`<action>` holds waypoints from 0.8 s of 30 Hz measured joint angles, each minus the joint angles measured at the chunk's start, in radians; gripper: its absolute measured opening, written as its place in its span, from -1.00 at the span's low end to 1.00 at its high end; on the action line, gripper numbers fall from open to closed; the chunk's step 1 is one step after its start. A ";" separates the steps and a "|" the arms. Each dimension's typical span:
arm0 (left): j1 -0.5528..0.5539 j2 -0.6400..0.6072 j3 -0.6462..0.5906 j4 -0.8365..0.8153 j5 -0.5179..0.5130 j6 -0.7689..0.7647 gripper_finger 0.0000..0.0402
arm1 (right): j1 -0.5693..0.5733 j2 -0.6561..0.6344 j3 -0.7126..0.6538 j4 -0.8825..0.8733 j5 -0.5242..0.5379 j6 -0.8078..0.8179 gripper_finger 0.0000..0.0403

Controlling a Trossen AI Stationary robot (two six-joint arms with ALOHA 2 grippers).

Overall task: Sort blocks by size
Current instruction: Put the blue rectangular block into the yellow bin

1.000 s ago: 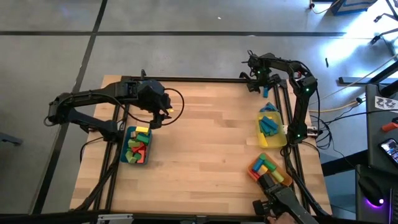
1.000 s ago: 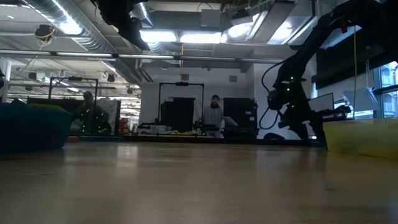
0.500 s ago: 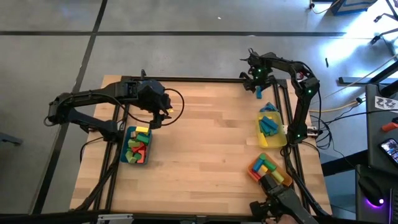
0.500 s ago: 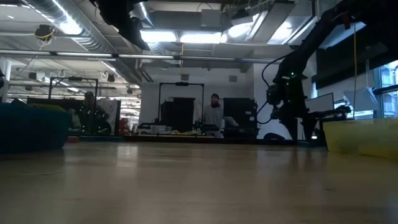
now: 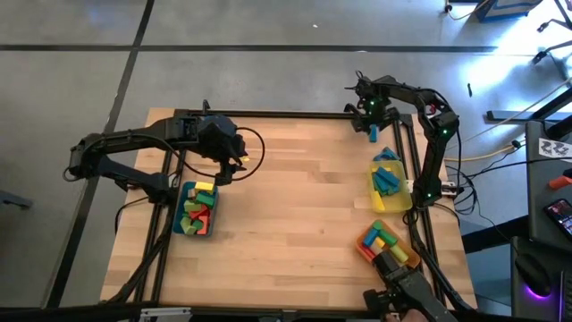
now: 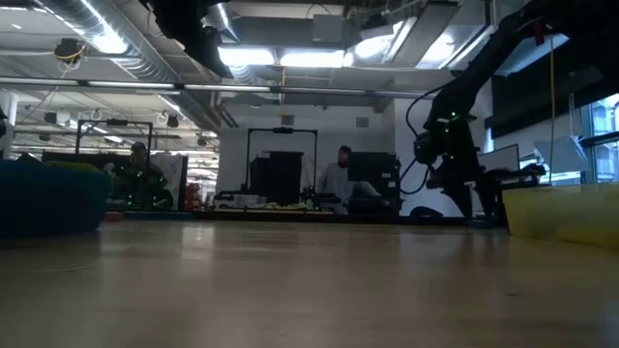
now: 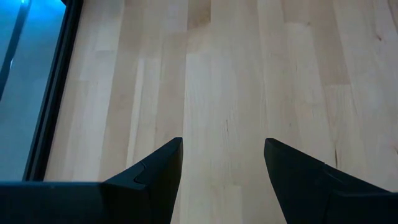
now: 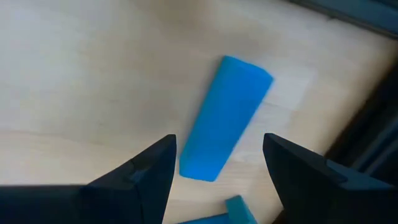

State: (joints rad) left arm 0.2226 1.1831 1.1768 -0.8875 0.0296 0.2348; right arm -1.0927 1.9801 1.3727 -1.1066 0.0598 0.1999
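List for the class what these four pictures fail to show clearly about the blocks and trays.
- Blocks in the teal tray: high view, too small to tell shapes or sizes.
- Orange tray: high view, partly covered by dark equipment at the bottom edge.
- Blue block: right wrist view, blurred.
- Yellow tray: low view, its wall hides the contents.
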 joint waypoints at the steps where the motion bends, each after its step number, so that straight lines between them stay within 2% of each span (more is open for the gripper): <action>1: 0.000 0.000 0.000 0.000 0.000 0.000 0.05 | 0.000 -0.001 0.000 0.000 0.017 0.009 0.21; 15: 0.000 0.000 0.000 0.000 0.000 -0.010 0.05 | -0.001 -0.003 -0.043 0.097 0.020 0.032 0.19; 24: 0.000 0.000 0.000 0.000 0.000 -0.009 0.05 | 0.000 -0.005 -0.077 0.154 0.019 0.015 -0.17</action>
State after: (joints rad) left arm 0.2226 1.1831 1.1769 -0.8875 0.0296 0.2255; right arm -1.0926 1.9747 1.2953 -0.9522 0.0790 0.2152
